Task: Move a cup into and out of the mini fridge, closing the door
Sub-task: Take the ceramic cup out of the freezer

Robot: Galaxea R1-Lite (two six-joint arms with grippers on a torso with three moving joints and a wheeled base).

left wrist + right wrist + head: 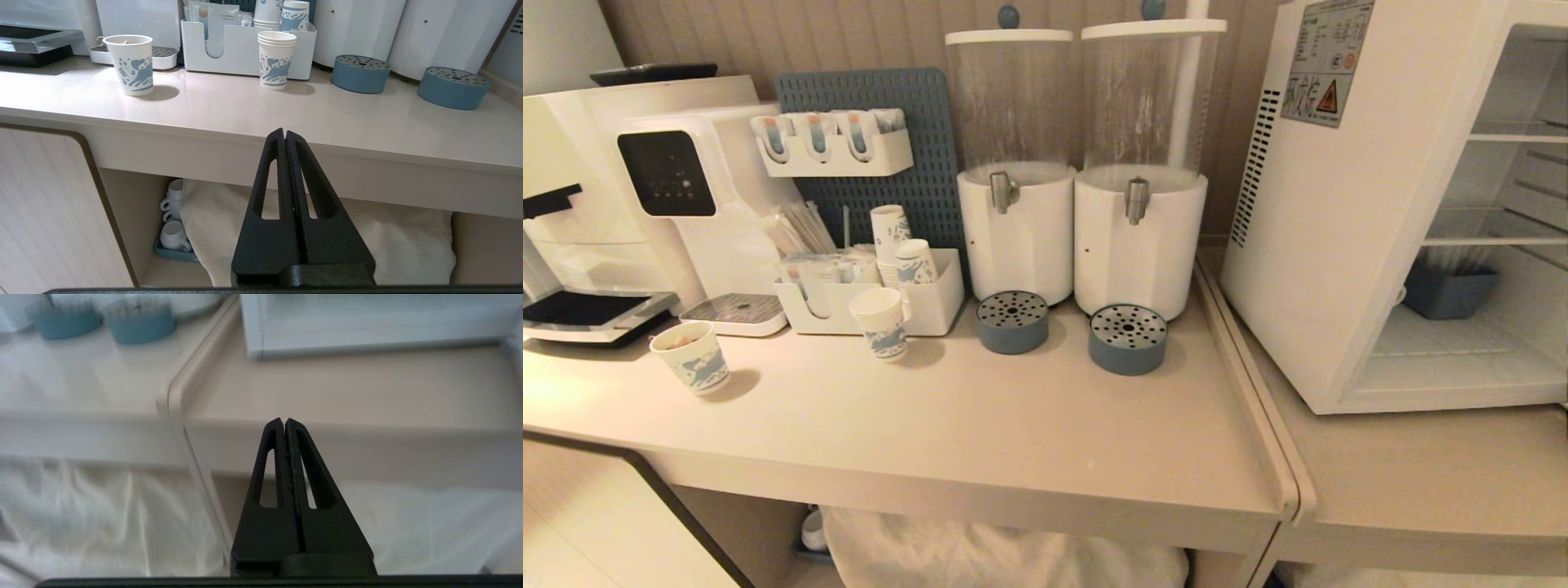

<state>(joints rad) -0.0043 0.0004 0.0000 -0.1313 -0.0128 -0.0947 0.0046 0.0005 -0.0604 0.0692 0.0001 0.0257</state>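
Black and pressed tip to tip with nothing between them, the fingers of the left gripper (284, 131) hang in front of the beige counter's (229, 110) front edge, below its top surface. Beyond and above the tips stand 2 printed paper cups (131, 64), one off to the left and one almost straight ahead, then a white organiser box (245, 51) behind them, and 2 round blue drip trays (359, 73) further across. Below the gripper, under the counter, white ceramic mugs (175, 234) sit stacked in a blue tray (173, 254) beside a white cloth (392, 241); which of them is the cup of the task cannot be told.

The right gripper (284, 421) is likewise closed on nothing, its tips level with the front edge of the neighbouring counter section. Ahead of it, past a bare stretch of counter, stands the mini fridge (367, 332), only its bottom frame showing there.

From the head view neither gripper appears. The mini fridge (1339, 245) stands open at the right, wire shelves and a dark blue bin (1450, 294) visible inside; the door itself lies outside the views. 2 drink dispensers (1017, 229) stand beside it.
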